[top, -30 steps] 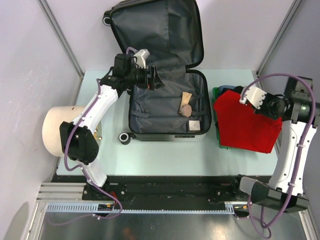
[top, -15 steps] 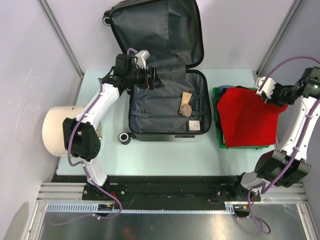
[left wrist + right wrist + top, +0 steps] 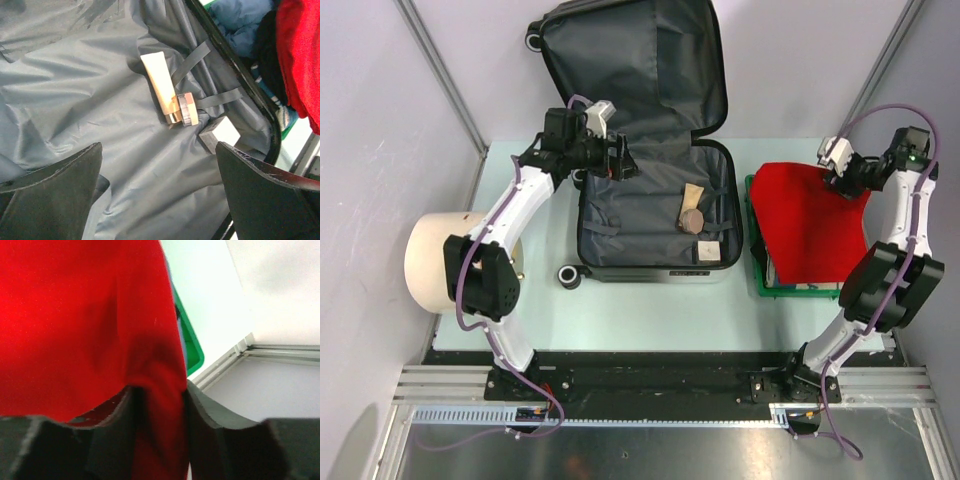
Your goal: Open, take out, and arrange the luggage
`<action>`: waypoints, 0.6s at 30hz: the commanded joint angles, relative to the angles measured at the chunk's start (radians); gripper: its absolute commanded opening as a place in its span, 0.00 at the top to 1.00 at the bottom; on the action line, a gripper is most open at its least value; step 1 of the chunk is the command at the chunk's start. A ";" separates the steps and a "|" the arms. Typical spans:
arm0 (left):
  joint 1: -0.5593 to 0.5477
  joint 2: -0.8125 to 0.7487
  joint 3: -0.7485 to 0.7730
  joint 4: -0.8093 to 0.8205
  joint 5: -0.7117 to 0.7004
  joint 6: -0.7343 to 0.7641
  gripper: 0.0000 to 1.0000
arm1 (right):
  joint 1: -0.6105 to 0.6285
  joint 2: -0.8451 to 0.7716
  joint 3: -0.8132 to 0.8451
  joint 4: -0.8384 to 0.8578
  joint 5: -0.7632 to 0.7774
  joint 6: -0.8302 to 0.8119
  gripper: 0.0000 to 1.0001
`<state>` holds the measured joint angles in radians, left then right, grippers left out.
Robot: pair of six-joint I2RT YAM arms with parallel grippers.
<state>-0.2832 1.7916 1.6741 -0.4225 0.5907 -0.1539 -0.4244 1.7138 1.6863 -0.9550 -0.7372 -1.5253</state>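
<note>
The pale green surface (image 3: 650, 310) carried the luggage (image 3: 630, 225) at its middle, lying open with the lid raised toward the back wall. Your left pincer (image 3: 623, 160) hung spread wide over the far left corner. Its wrist view showed plainly the cream tube (image 3: 159, 85), round jar (image 3: 187, 108) and white box (image 3: 222, 132) on the lining. Your right pincer (image 3: 160, 390) was opening around a fold of the red cloth (image 3: 815, 225) above the green bin (image 3: 757, 280). The overhead view showed that pincer at the cloth's edge.
</note>
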 commanded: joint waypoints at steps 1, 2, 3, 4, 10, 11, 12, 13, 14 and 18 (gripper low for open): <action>-0.001 -0.032 -0.016 0.013 -0.020 0.151 0.00 | 0.010 0.044 0.012 0.200 0.021 0.125 0.35; -0.002 -0.034 -0.014 0.008 -0.053 0.198 0.00 | 0.010 0.059 0.015 0.220 0.045 0.167 0.30; -0.002 -0.032 -0.011 -0.005 -0.071 0.215 0.01 | 0.006 0.063 0.018 0.254 0.048 0.233 0.26; -0.002 -0.035 -0.008 -0.012 -0.086 0.230 0.00 | -0.002 0.066 0.041 0.254 0.044 0.264 0.17; 0.009 -0.083 0.003 -0.053 -0.216 0.301 0.00 | -0.023 0.021 0.127 0.259 -0.028 0.544 0.09; 0.015 -0.089 0.006 -0.065 -0.224 0.300 0.00 | -0.022 0.007 0.130 0.268 -0.034 0.589 0.08; 0.038 -0.098 0.004 -0.082 -0.223 0.295 0.00 | -0.019 -0.028 0.121 0.295 -0.030 0.625 0.08; 0.053 -0.110 0.003 -0.091 -0.206 0.287 0.00 | -0.017 -0.042 0.122 0.294 -0.030 0.664 0.08; 0.068 -0.119 -0.010 -0.099 -0.187 0.283 0.00 | -0.013 -0.060 0.119 0.294 -0.040 0.683 0.08; 0.131 -0.172 -0.050 -0.105 -0.166 0.295 0.00 | 0.010 -0.129 0.092 0.251 -0.050 0.754 0.15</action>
<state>-0.2142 1.7226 1.6485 -0.5083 0.4095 0.0620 -0.4400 1.6939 1.7580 -0.7044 -0.7422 -0.9234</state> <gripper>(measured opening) 0.996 0.901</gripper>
